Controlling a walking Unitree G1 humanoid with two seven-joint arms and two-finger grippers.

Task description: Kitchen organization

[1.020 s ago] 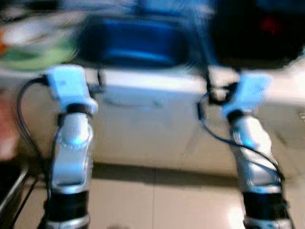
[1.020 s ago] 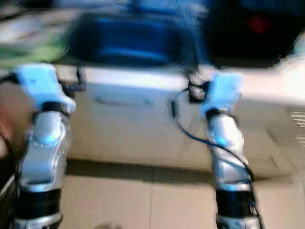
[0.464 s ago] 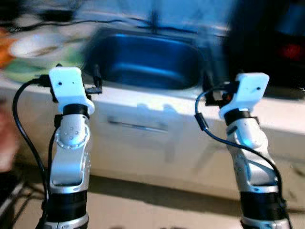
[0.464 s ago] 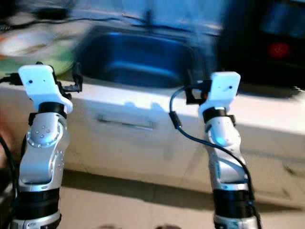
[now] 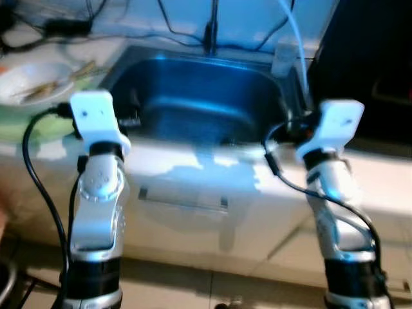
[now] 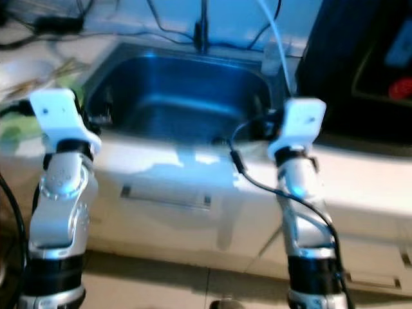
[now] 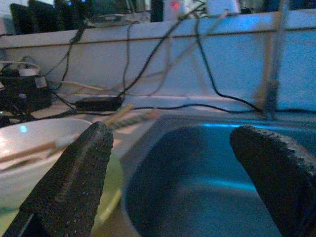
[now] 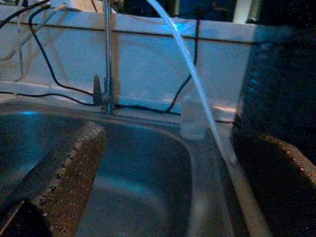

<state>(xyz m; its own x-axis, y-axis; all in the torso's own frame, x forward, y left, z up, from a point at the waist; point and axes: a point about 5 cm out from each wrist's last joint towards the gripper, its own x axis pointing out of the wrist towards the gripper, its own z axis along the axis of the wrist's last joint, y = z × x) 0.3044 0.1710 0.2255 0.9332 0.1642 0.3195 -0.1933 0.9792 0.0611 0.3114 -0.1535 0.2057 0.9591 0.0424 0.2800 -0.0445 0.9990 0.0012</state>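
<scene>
Left eye view puts a steel sink [image 5: 199, 96] at the middle of the scene, sunk into a pale worktop [image 5: 193, 170] with a thin tap [image 5: 210, 29] at its far rim and a white hose [image 5: 293, 38] curving past its right corner; over the last second the camera has swung from a blurred look at the cupboard front and floor up onto this basin, so the robot has closed in on the sink and is still moving. Left of the basin sits a white bowl [image 5: 35, 80] with chopsticks [image 7: 59, 140] laid across it, likely the first thing to tidy. Both arms are raised at the worktop edge: the left end effector [image 7: 190, 173] has its fingers wide apart and holds nothing, aimed between bowl and basin, and the right end effector [image 8: 168, 177] is likewise spread and empty, facing the tap. A dark appliance [image 5: 373, 64] stands to the right
</scene>
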